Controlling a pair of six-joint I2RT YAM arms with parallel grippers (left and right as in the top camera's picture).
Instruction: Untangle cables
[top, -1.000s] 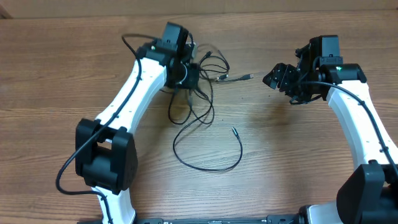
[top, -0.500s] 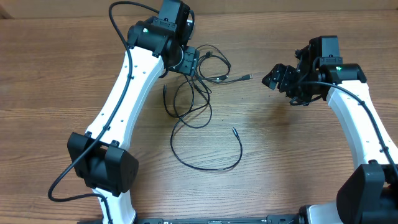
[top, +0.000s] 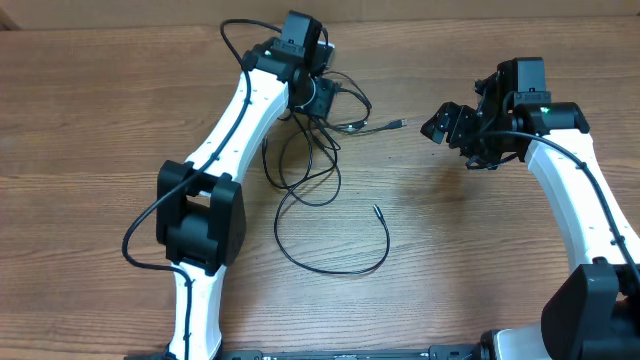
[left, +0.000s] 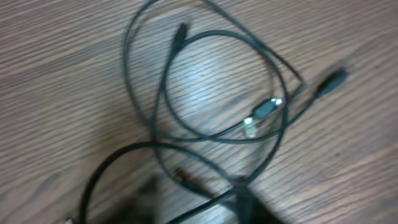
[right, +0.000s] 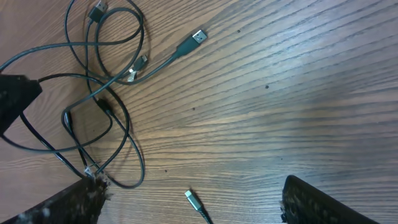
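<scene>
A tangle of thin black cables (top: 310, 160) lies on the wooden table, with a long loose loop ending in a small plug (top: 377, 210). A USB plug (top: 398, 123) sticks out to the right. My left gripper (top: 322, 103) hangs over the tangle's far part. Its view is blurred: dark fingers (left: 199, 208) at the bottom edge, a cable strand (left: 217, 137) running between them, grip unclear. My right gripper (top: 445, 125) is open and empty, right of the USB plug. Its view shows the tangle (right: 118, 81), the USB plug (right: 198, 35) and the small plug (right: 194, 199) between its spread fingers (right: 193, 186).
The table's far edge (top: 420, 10) runs just behind the left gripper. The left arm (top: 240, 130) stretches over the table's left middle. Bare wood (top: 470, 250) lies between the cable loop and the right arm.
My left gripper moved toward the far edge and then slightly right, and the arm's elbow swung right. The tangle's small loops shifted slightly a second ago. The right arm has not moved.
</scene>
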